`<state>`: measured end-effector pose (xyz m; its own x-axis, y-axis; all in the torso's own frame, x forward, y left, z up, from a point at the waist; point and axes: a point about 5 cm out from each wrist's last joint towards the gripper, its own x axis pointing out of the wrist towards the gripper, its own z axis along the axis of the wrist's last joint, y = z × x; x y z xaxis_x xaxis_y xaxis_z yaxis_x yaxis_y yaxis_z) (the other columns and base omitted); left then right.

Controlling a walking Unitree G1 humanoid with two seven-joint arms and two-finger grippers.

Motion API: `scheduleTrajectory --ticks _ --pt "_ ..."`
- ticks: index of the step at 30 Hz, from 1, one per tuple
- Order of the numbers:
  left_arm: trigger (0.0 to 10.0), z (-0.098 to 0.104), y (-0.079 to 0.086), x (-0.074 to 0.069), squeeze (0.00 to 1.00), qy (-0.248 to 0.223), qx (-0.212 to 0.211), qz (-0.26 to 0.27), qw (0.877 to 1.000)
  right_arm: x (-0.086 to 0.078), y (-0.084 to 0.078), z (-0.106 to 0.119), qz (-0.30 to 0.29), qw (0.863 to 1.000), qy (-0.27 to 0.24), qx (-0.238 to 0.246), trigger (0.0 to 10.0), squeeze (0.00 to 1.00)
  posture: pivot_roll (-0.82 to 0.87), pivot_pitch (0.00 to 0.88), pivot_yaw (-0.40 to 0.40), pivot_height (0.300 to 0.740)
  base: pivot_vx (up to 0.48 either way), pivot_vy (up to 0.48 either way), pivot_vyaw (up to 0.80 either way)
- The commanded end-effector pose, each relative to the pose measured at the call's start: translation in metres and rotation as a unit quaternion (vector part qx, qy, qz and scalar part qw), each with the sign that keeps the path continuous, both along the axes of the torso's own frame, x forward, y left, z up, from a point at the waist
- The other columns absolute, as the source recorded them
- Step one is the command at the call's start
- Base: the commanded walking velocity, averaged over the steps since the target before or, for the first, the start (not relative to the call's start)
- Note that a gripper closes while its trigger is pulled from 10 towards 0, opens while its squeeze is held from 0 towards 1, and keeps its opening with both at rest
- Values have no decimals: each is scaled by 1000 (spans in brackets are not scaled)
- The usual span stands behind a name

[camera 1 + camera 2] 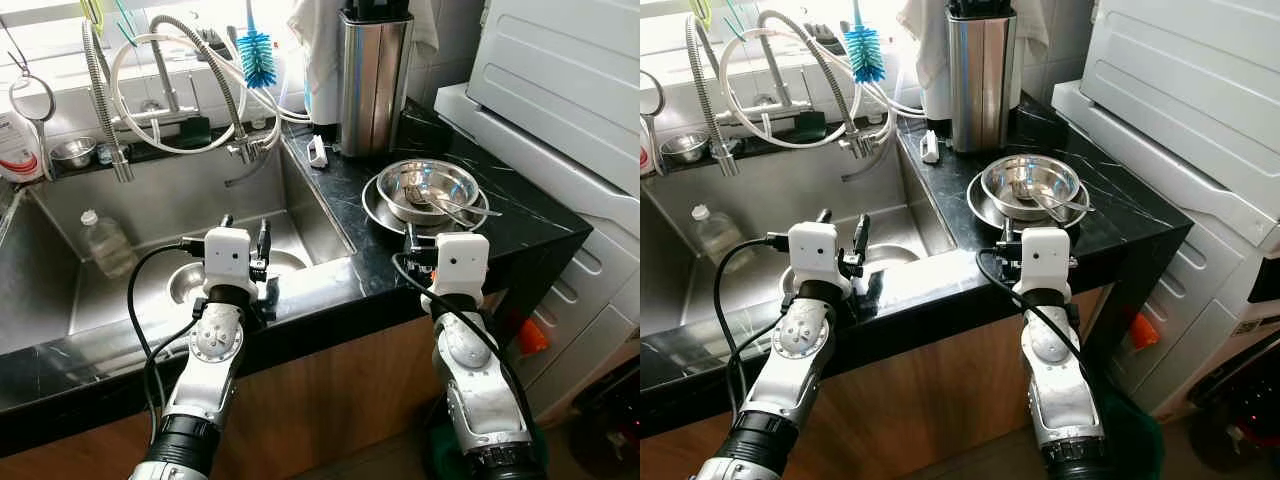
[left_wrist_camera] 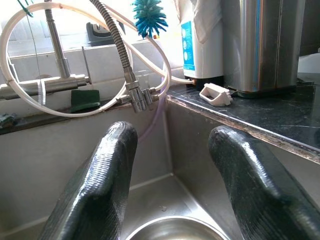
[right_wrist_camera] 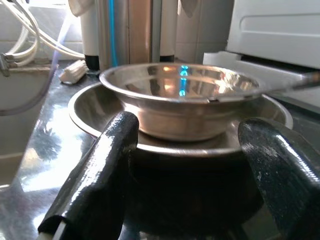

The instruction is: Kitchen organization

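A steel bowl (image 1: 425, 185) holding a spoon sits on a steel plate (image 1: 372, 212) on the black counter (image 1: 520, 215), right of the sink. My right gripper (image 1: 428, 240) hovers at the counter's front edge, just short of the plate. It is open, with the bowl (image 3: 180, 95) seen between its fingers (image 3: 100, 180). My left gripper (image 1: 246, 235) is open over the front of the sink (image 1: 60, 300), above a second steel bowl (image 1: 185, 283) lying in the basin. That bowl's rim (image 2: 170, 231) shows below the left fingers (image 2: 100, 185).
A plastic bottle (image 1: 105, 243) lies in the sink's left part. Faucets with hoses (image 1: 235, 110) and a blue brush (image 1: 257, 55) stand behind the sink. A tall steel canister (image 1: 372, 80) stands at the back of the counter. A white appliance (image 1: 560, 70) borders the right side.
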<state>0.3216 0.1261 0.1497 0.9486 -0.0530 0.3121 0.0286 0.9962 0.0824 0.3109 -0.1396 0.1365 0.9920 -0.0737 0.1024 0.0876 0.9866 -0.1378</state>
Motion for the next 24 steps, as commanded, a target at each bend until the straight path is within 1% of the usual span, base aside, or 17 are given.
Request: scheduleTrajectory --ticks 1,10,14,24 --pt "10000 2 1 1 0 -2 5 4 1000 0 0 -3 -5 1000 9 5 10000 0 -146 0 53 740 0 0 0" --pt "10000 2 1 0 0 -2 4 3 1000 0 -7 9 -33 999 -25 11 10000 0 -149 0 55 740 0 0 0" --pt "10000 2 1 1 0 -3 4 3 1000 0 -7 14 -34 998 -41 17 10000 0 -150 0 55 740 0 0 0" --pt "10000 2 1 0 0 -3 4 4 1000 -1 -6 19 -35 998 -57 22 10000 0 -149 0 56 740 0 0 0"
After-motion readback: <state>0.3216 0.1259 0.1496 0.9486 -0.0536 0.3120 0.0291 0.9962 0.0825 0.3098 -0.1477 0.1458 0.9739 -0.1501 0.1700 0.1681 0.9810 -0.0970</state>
